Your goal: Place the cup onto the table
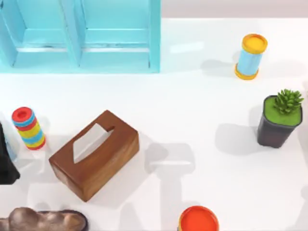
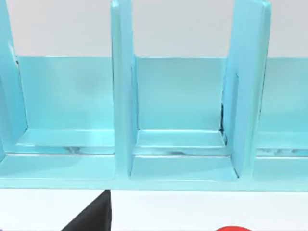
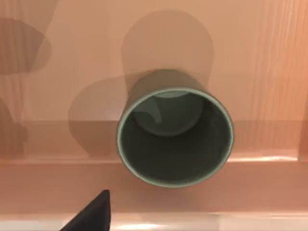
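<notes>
The glossy white desk is spreading across the top view. A light blue shelf cabinet w/ upright dividers is standing at its far left; the left wrist view is facing its open compartments.

A brown wooden tissue box w/ a white tissue in its slot is sitting turned at an angle, left of centre. A lumpy bronze-brown object on a dark base is lying at the near left corner. A dark square pot w/ a green succulent is standing at the right edge, and a light blue cylinder w/ yellow ends is standing behind it, well apart. A stack of red, blue and yellow rings is standing near the left edge. An orange-topped round container is sitting at the near edge.

The grey-olive cylindrical cup is sitting against a warm brown wood-grain surface, its dark mouth facing the right wrist cam. The right gripper is hanging just short of it, not touching; jaws: can't tell. The left gripper is hanging before the cabinet; jaws: can't tell either.
</notes>
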You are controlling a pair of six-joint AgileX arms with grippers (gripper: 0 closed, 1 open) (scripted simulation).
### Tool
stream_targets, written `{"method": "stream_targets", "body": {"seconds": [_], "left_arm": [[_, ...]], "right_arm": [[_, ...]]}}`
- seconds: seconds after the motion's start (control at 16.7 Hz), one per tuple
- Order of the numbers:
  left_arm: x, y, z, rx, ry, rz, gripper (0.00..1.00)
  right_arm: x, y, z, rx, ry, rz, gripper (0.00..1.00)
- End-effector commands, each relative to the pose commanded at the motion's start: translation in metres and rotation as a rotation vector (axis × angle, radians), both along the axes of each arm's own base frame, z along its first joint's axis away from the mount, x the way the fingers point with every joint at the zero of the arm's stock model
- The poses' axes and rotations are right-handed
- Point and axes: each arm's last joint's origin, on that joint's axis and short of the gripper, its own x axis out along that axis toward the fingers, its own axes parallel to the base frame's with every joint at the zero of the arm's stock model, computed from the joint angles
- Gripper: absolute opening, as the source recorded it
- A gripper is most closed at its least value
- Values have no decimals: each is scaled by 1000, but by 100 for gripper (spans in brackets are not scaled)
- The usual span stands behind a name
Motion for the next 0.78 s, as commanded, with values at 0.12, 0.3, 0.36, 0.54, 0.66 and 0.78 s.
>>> {"method": "stream_targets", "body": {"seconds": [0.12,0.3,0.36,0.54,0.66,0.78], "left_arm": [[0,0,0,0,0,0,100],[0,0,0,0,0,0,100],[0,0,0,0,0,0,100],[0,0,0,0,0,0,100],[0,0,0,0,0,0,100],[0,0,0,0,0,0,100]], "right_arm": [[1,-11,-1,31,45,-6,100],[0,-13,-1,37,54,-7,100],[0,-13,-1,37,54,-7,100],[1,-12,-6,37,54,-6,100],[2,-13,-21,40,58,-8,100],[4,-15,-42,37,55,-7,100]]}}
